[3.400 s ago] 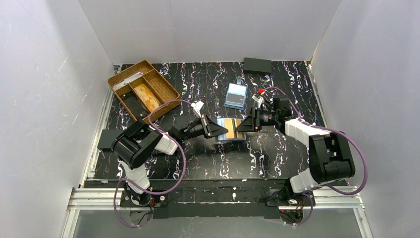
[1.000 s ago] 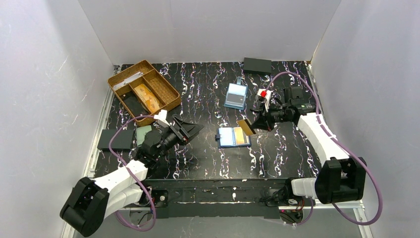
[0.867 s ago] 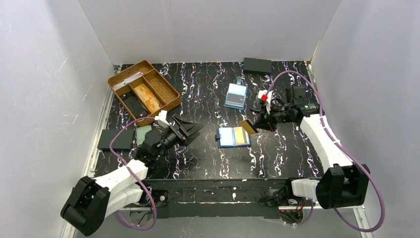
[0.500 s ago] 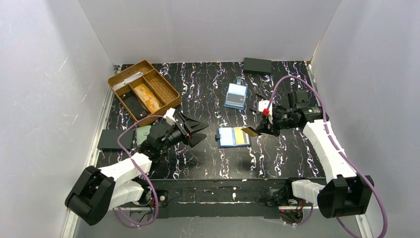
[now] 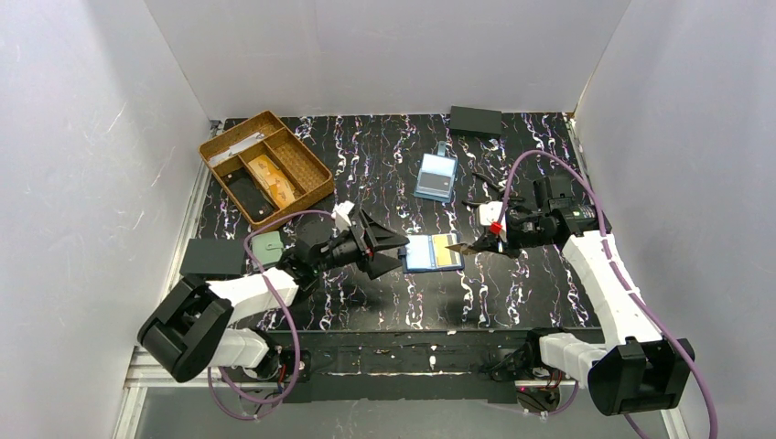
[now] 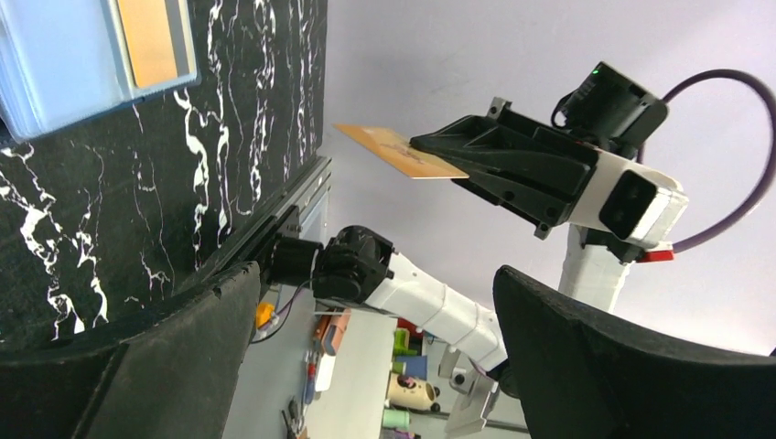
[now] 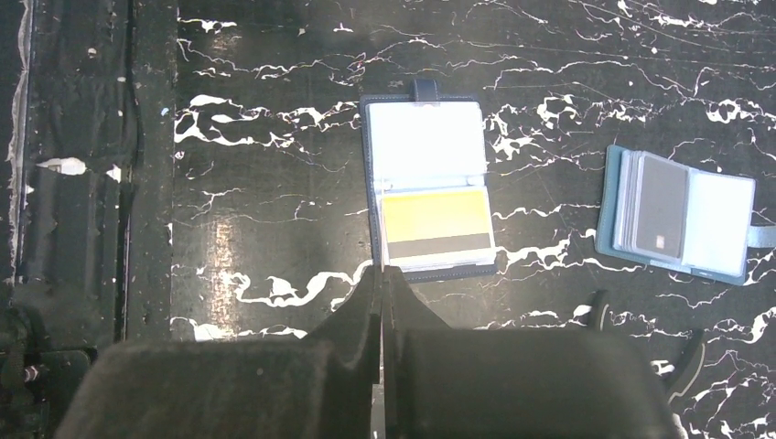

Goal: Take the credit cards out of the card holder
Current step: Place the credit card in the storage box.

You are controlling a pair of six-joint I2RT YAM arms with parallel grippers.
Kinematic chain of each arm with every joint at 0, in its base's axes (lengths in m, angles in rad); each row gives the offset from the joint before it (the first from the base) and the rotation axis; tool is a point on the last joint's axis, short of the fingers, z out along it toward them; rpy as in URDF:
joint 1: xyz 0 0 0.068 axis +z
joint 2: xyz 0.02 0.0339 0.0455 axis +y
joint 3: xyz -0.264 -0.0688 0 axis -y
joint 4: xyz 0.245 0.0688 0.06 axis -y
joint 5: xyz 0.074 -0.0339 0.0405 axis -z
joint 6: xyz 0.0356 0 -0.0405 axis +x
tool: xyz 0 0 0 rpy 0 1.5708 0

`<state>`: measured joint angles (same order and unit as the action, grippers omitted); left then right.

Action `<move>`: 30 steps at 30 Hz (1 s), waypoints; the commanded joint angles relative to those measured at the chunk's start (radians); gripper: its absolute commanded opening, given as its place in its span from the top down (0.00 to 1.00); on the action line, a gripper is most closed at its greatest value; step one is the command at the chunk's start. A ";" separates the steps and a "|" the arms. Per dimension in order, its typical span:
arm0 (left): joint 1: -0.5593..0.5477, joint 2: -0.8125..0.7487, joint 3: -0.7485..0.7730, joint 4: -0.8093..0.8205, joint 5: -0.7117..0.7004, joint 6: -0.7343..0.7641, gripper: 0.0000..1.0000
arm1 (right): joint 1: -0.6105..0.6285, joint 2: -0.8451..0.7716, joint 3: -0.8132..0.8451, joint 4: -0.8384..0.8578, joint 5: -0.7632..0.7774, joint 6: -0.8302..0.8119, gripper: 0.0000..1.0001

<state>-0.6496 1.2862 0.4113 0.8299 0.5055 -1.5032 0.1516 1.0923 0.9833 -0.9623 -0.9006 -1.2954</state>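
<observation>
Card holder (image 5: pixel 432 253) lies open and flat on the worktop (image 5: pixel 512 293). A yellow credit card (image 7: pixel 436 224) sits in the half of it nearer the right arm. I see the right fingers (image 5: pixel 481 244) just right of the card holder, clamped on an orange credit card (image 6: pixel 400 151) held clear of the worktop. The left fingers (image 5: pixel 384 241) stand wide apart just left of the card holder.
</observation>
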 commanded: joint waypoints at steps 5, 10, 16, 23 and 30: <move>-0.054 0.047 0.045 0.009 0.047 -0.016 0.02 | 0.003 -0.035 -0.033 -0.106 -0.105 -0.208 0.99; -0.093 0.088 0.050 0.009 0.017 -0.070 0.02 | 0.003 -0.036 -0.063 -0.127 -0.159 -0.257 0.99; -0.149 0.189 0.112 0.018 -0.006 -0.205 0.02 | 0.011 -0.032 -0.088 -0.141 -0.204 -0.327 0.99; -0.212 0.272 0.194 0.050 -0.093 -0.319 0.03 | 0.038 -0.024 -0.136 -0.118 -0.217 -0.367 0.99; -0.262 0.326 0.209 0.073 -0.130 -0.422 0.22 | 0.042 -0.028 -0.144 -0.072 -0.199 -0.365 0.99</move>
<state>-0.8842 1.5976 0.6035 0.8800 0.4186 -1.8476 0.1875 1.0733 0.8375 -1.0640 -1.0733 -1.6355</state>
